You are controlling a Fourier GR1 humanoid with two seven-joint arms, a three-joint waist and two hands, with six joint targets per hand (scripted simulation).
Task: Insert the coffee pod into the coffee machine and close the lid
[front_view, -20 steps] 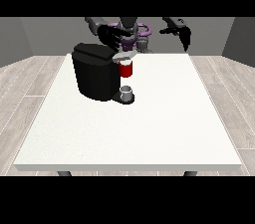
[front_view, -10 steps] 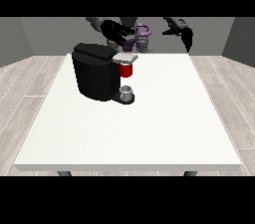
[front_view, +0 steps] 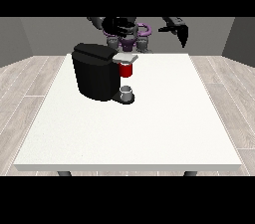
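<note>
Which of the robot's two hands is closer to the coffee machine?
The hand at the view's left: it hangs just behind and above the black coffee machine. The hand at the view's right is raised well off to the side.

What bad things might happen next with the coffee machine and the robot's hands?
1. The hand at the view's left is raised behind the black coffee machine. Coming back down, it might knock the machine's top.
2. The small grey cup stands on the machine's base under the red pod holder. A bump to the machine may tip it.
3. The hand at the view's right hangs high beyond the white table, so it likely cannot steady anything quickly.
</note>
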